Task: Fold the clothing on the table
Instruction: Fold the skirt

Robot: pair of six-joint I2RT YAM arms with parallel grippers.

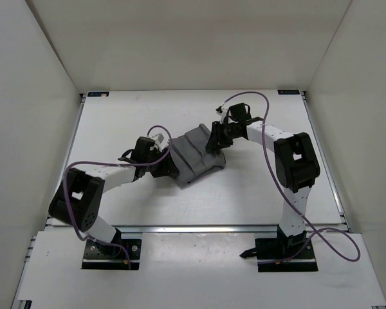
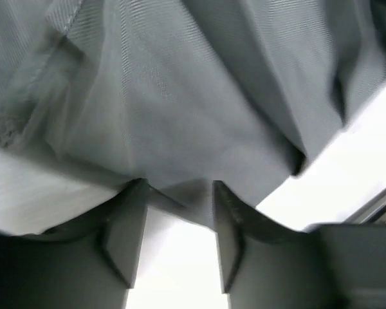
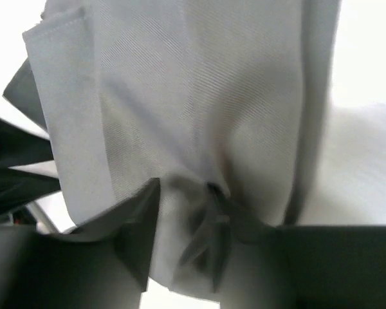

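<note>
Left gripper [image 2: 177, 188]: jaws apart, clothing [image 1: 196, 158] edge at the tips, not pinched. Right gripper [image 3: 184, 187]: cloth bunched in the gap; clamped or loose, cannot tell. Garment heaped in the middle of the table [image 1: 257, 193], between both. Likely releasing a fold; next, lift clear without snagging. Bare top all round; walls [image 1: 38, 77] well apart.

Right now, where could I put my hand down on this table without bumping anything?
Widest bare patch: the table between the clothing and the back wall. Another lies between the clothing and the front rail, flanked by the left arm and right arm. Crowded: the middle, where the left gripper and right gripper meet the clothing.
</note>
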